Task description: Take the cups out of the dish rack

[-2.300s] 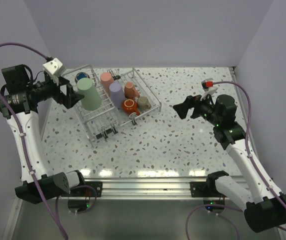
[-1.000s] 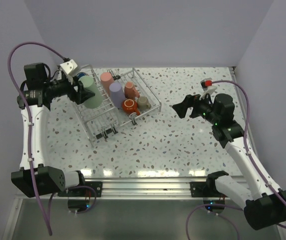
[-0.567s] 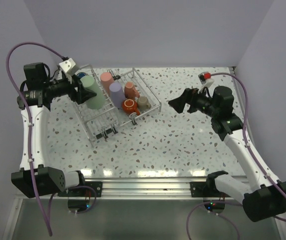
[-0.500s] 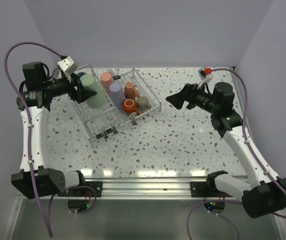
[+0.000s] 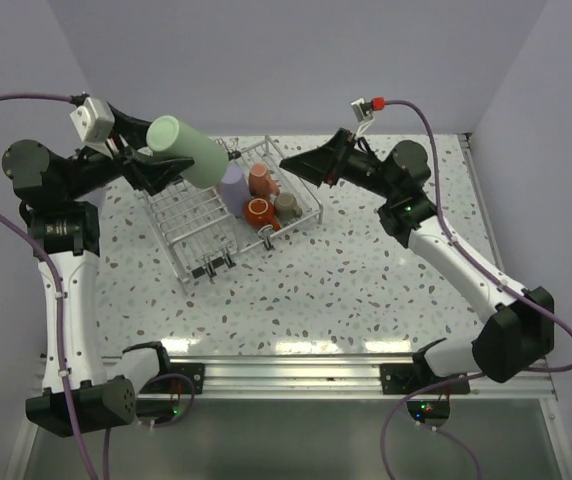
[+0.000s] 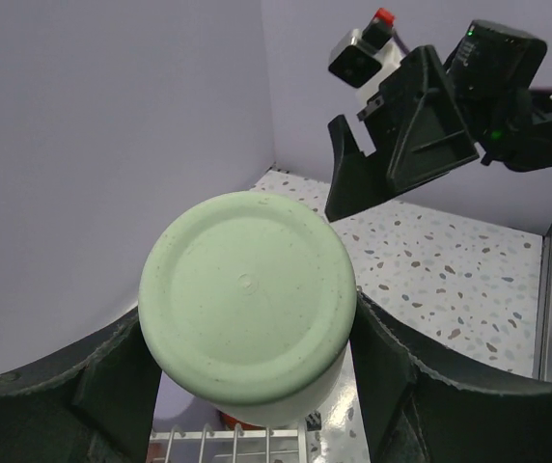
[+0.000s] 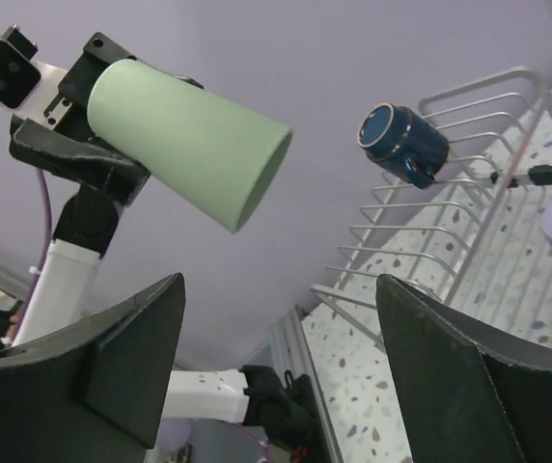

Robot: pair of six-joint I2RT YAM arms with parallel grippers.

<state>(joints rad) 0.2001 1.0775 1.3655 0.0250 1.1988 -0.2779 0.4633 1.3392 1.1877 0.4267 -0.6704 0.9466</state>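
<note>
Cups mostly sit in the dish rack [image 5: 181, 212]. The mint-green cup [image 5: 188, 150] is the exception: it hangs in the air above the rack's left section, tilted on its side with its closed base towards the left wrist. The left gripper [image 6: 252, 323] has its jaws spread wide around the cup's body and clamped on it. In the right section stand the lavender cup [image 5: 232, 183], salmon cup [image 5: 259, 180], orange-red cup [image 5: 258, 211] and beige cup [image 5: 286, 204]. The dark blue cup [image 7: 403, 142] lies on its side at the rack's far edge. The right gripper [image 5: 301, 165] hovers over the rack's right rim, jaws parted and empty. Underneath is a white speckled worktop [image 5: 366, 270] with a metal rail [image 5: 296, 375] along its near edge. Plain pale lavender walls [image 5: 296, 60] close in three sides.
</note>
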